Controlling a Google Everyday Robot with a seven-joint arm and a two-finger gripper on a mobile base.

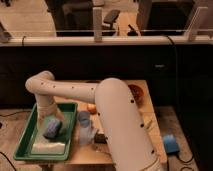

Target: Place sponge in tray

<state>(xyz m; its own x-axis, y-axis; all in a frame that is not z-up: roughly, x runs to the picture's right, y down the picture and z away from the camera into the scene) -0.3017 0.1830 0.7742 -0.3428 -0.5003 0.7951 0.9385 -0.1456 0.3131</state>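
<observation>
A blue sponge (51, 128) lies inside the green tray (23, 149) at the table's left end. My white arm reaches from the lower right across the table and bends down over the tray. My gripper (56, 119) is at the arm's end, right above the sponge and touching or nearly touching it. I cannot tell whether it still grips the sponge.
A white cloth (47, 147) lies in the tray's near end. A blue cup (84, 119) and a clear container (86, 135) stand just right of the tray. An orange (91, 108) and a brown bowl (136, 93) sit further back. A blue object (170, 143) lies on the floor at right.
</observation>
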